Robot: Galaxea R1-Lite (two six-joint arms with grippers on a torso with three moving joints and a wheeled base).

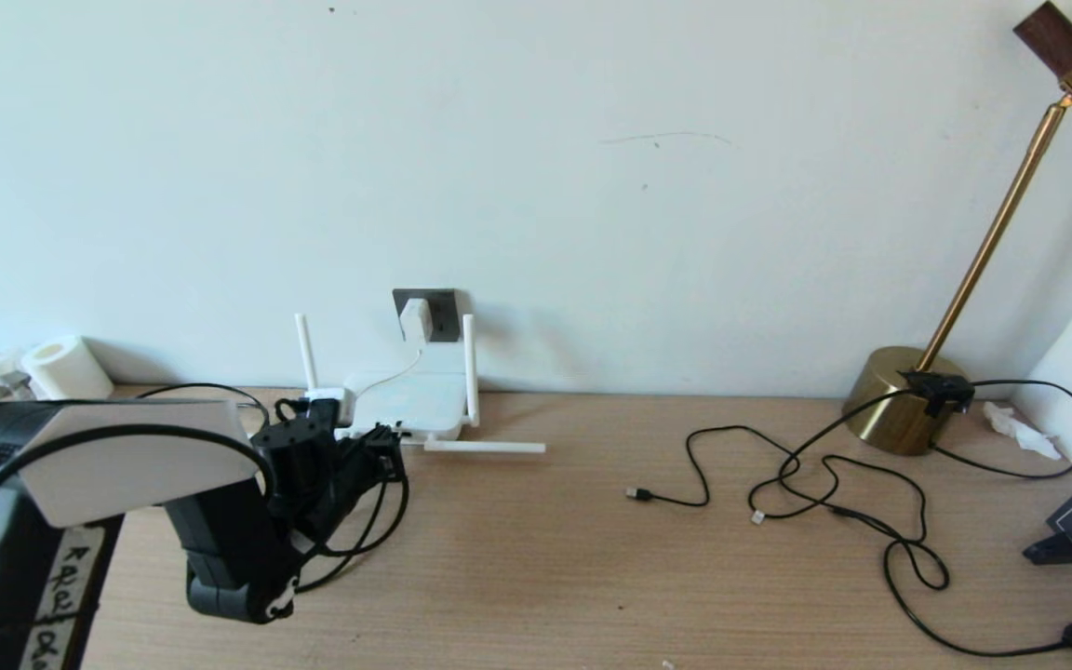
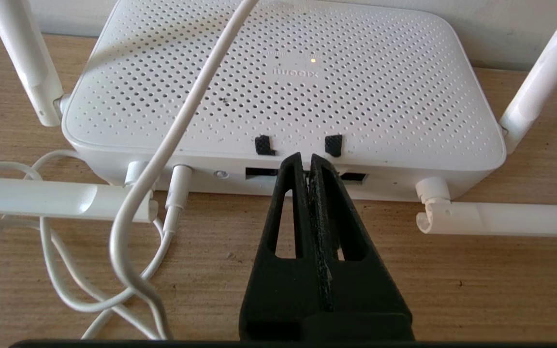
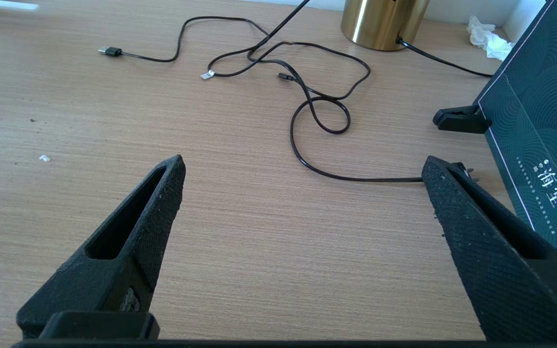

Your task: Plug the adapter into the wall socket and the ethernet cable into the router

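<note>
The white router (image 1: pixel 410 405) lies flat against the wall, two antennas up and two folded down on the desk. The white adapter (image 1: pixel 415 319) sits in the dark grey wall socket (image 1: pixel 440 307), and its thin white cord (image 2: pixel 177 125) drapes over the router (image 2: pixel 283 87). My left gripper (image 1: pixel 387 448) is shut, its tips (image 2: pixel 306 158) right at the router's port edge between two dark ports. No ethernet cable shows in the fingers. My right gripper (image 3: pixel 303 164) hangs open over bare desk, holding nothing.
A brass lamp (image 1: pixel 899 409) stands at the back right, with thin black USB cables (image 1: pixel 824 484) strewn in front of it. A dark green box (image 3: pixel 539 145) leans at the right edge. A white paper roll (image 1: pixel 66 368) sits at the far left.
</note>
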